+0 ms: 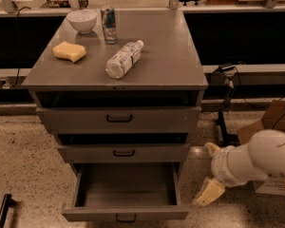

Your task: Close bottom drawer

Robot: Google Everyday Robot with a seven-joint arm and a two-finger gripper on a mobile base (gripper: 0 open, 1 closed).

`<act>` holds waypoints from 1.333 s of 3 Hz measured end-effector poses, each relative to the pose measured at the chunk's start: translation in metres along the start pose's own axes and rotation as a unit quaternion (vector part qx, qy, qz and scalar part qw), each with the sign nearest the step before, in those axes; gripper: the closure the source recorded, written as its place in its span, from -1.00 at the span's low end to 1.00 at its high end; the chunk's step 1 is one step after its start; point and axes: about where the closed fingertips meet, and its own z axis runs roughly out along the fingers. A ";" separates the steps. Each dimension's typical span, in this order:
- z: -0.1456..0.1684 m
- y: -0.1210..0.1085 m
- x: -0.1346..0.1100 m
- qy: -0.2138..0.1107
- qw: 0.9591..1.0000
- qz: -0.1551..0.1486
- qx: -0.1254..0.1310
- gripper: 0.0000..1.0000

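Observation:
The bottom drawer [85,214] of the grey metal cabinet [118,80] is pulled far out and its inside looks empty. Its flat front, with a small dark handle [126,218], sits at the lower edge of the view. My gripper [208,171] is on the white arm at the lower right, just right of the drawer's right side and above the floor. Its two tan fingers [209,193] stand apart and hold nothing. It does not touch the drawer.
The two upper drawers [118,120] stick out slightly. On the cabinet top are a white bowl [82,19], a can [109,24], a yellow sponge [69,51] and a lying plastic bottle [124,59]. Cardboard boxes [270,122] and cables stand at right. A dark bar [4,210] lies lower left.

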 end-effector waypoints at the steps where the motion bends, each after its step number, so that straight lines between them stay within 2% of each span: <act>1: 0.044 0.043 0.011 -0.019 1.000 -0.001 0.000 -1.00; 2: 0.051 0.032 0.005 -0.033 0.999 -0.002 0.039 -1.00; 3: 0.060 0.039 0.010 -0.031 0.999 -0.002 0.022 -1.00; 4: 0.087 0.043 0.007 -0.073 0.997 -0.013 0.014 -1.00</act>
